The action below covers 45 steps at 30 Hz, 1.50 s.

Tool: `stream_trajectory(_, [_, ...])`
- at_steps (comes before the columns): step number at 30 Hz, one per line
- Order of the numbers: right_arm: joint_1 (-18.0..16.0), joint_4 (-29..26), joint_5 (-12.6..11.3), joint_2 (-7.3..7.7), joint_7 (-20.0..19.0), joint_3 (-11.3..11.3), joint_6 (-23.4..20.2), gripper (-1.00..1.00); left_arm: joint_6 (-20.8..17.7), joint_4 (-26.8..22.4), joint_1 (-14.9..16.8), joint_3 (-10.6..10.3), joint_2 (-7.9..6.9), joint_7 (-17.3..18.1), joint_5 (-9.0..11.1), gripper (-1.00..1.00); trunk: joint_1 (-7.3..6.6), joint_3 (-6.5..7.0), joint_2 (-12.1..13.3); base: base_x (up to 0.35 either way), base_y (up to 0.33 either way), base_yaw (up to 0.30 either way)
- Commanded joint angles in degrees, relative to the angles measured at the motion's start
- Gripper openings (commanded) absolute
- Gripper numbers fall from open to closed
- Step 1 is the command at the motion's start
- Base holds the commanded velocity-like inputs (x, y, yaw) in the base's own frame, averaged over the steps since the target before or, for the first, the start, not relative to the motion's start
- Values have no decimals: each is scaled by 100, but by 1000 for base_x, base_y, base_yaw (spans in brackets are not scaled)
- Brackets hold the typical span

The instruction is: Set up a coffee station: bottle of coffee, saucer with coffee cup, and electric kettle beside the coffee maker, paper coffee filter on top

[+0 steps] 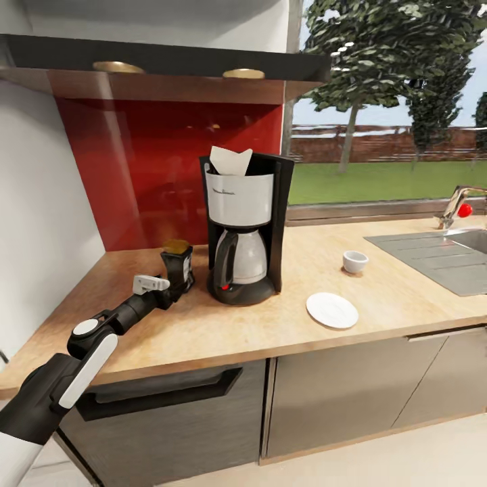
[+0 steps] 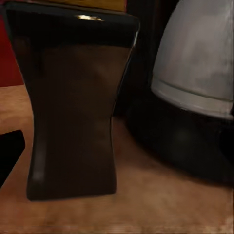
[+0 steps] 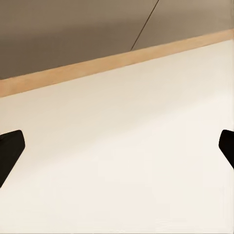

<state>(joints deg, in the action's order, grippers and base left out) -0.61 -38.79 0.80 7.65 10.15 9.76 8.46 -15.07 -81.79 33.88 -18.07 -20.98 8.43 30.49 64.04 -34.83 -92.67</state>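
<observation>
The coffee maker (image 1: 240,230) stands on the kitchen countertop (image 1: 203,331) with the white paper coffee filter (image 1: 230,161) sticking out of its top. Just left of it the dark bottle of coffee (image 1: 178,262) stands upright on the wood. My left gripper (image 1: 174,283) is open around the bottle (image 2: 73,112), one fingertip (image 2: 9,151) clear of its side. The saucer (image 1: 331,310) lies right of the machine, and the coffee cup (image 1: 355,261) sits apart on the counter behind it. My right gripper (image 3: 117,146) hangs open over pale floor. The electric kettle is out of view.
The kitchen shelf (image 1: 169,64) runs above a red backsplash. A steel sink (image 1: 439,253) and faucet (image 1: 456,203) lie at the counter's right end. Dark cabinet fronts (image 1: 338,392) sit below. The carafe (image 2: 195,63) is close beside the bottle.
</observation>
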Motion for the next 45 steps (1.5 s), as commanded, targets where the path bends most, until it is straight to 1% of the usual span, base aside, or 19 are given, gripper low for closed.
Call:
stream_trajectory(1, [-2, 3, 8, 0, 14, 0, 16, 100, -31, -4, 4, -4, -3, 0, 56, 100, -4, -6, -3, -329, 0, 0])
stream_trajectory(11, [-1, 3, 8, 0, 14, 0, 16, 100, -31, -4, 4, -4, -3, 0, 55, 100, -4, -6, -3, -323, 0, 0])
stream_trajectory(19, [-1, 3, 8, 0, 14, 0, 18, 100, -31, -11, 5, -4, -3, 0, 61, 100, -4, -6, -3, -49, -6, 0])
stream_trajectory(29, [-1, -6, 4, 0, 22, -1, 16, 100, -31, -22, 2, -4, -2, 4, 62, 100, -4, -6, -3, -200, -159, 0])
stream_trajectory(31, [-2, -6, 3, 0, 22, -1, 16, 100, -33, -29, 4, -9, -2, 92, 62, 100, -4, -6, -3, -63, -50, 0])
stream_trajectory(32, [-3, -6, 0, 5, 22, -1, 16, 100, -44, -31, 4, -12, -2, 1415, 62, 100, -4, -6, -3, -5, -4, 0])
stream_trajectory(33, [-2, -6, 0, 6, 22, 1, 16, 100, -46, -31, 5, -12, -2, 1703, 64, 100, -4, -6, -3, -4, -3, 0])
stream_trajectory(35, [-2, -6, -1, 7, 22, 0, 16, 100, -47, -29, 5, -10, -2, 1937, 66, 100, -4, -6, -3, -3, -2, 0])
stream_trajectory(37, [-3, -6, 1, 8, 19, 1, 16, 100, -51, -12, 2, -8, -2, 2390, 65, 100, -4, -6, -3, -1, -1, 0])
stream_trajectory(38, [-2, -6, 1, 8, 18, 0, 16, 100, -52, -7, -3, -11, -2, 2518, 64, 100, -4, -6, -3, -10, -1, 0])
stream_trajectory(39, [-2, -6, 0, 8, 16, 0, 16, 100, -51, 0, -25, -26, -2, 2790, 60, 100, -4, -6, -3, -73, -7, 0])
stream_trajectory(40, [-1, -6, 0, 8, 16, 0, 16, 100, -52, 5, -49, -37, -2, 2928, 59, 100, -4, -6, -3, -117, -18, 0])
stream_trajectory(41, [-3, -6, -1, 7, 14, 0, 16, 100, -52, 62, -163, -68, -7, 3481, 55, 100, -4, -6, -3, -254, -69, 0])
stream_trajectory(42, [-2, -6, -1, 4, 15, -1, 16, 100, -59, 83, -185, -71, -9, 3630, 54, 100, -4, -6, -3, -271, -77, 0])
stream_trajectory(44, [-1, -6, -1, 6, 15, -1, 16, 100, -65, 96, -199, -72, -9, 3748, 54, 100, -4, -6, -3, -277, -81, 0])
stream_trajectory(45, [-3, -6, -1, 7, 14, -1, 16, 100, -69, 104, -208, -75, -10, 3863, 54, 100, -4, -6, -3, -275, -86, 0])
